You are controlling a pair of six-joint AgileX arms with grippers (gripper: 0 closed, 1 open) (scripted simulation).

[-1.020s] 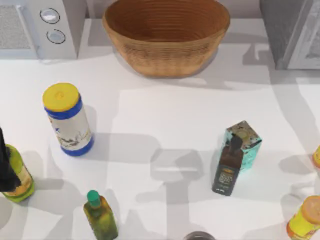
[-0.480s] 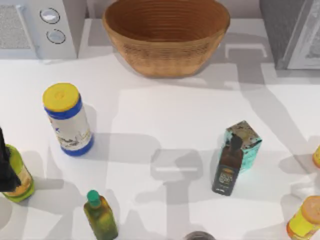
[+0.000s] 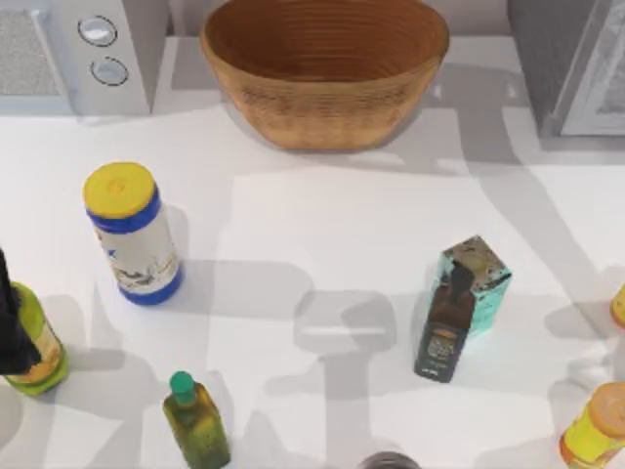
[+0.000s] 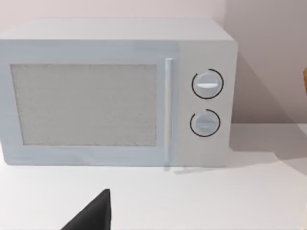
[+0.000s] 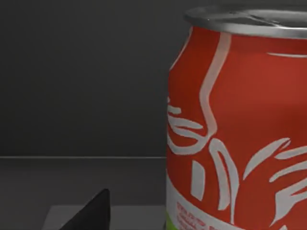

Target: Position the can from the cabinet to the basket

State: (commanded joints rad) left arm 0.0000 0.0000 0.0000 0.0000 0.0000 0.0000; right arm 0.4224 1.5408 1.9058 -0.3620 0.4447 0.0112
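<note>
The red can (image 5: 235, 129), with white script and a silver top, stands upright very close in the right wrist view, inside the dark cabinet (image 5: 72, 72). A dark fingertip (image 5: 93, 215) of my right gripper sits beside the can with a gap between them, and the gripper is open and holds nothing. From above, the grey cabinet (image 3: 562, 59) stands at the back right. The wicker basket (image 3: 327, 98) sits at the back middle with nothing inside. My left gripper stays parked at the left, open, its fingertip (image 4: 93, 213) facing the microwave.
A microwave (image 3: 78, 54) stands at the back left. On the table are a white canister with a yellow lid (image 3: 132, 230), a green bottle (image 3: 195, 425), a dark bottle (image 3: 444, 327) against a teal box (image 3: 480, 274), and yellow bottles (image 3: 596, 425) at the right.
The arm shadows near the cabinet and the basket's right side have shifted. The basket and the things on the table have not moved.
</note>
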